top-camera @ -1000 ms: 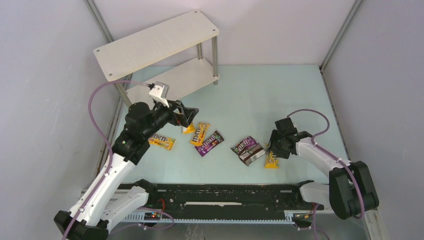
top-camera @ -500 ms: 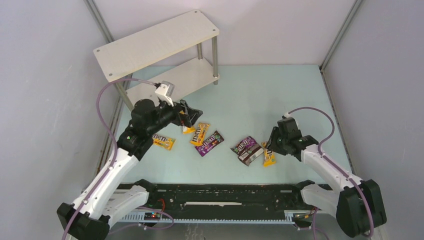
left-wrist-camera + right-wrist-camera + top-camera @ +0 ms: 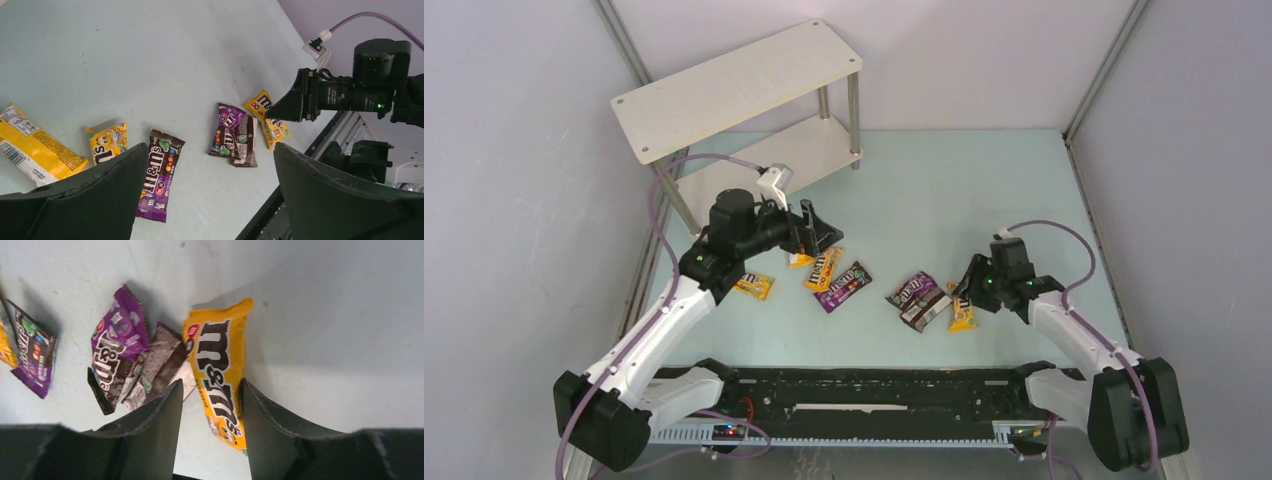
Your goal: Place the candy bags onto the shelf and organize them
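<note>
left claw [image 3: 210, 147] wide apart, moved rightward | right claw [image 3: 211, 385] apart astride yellow packet [image 3: 217, 360], barely moved

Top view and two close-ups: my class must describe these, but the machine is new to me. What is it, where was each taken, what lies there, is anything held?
Two robot arms with two-finger grippers share a table. The top view looks down from behind them; the close-ups come from cameras on their wrists. Seven candy bags lie on the table, none on the shelf. The left gripper hangs wide open and empty. The right gripper straddles a yellow bag, jaws apart, not clamped.
</note>
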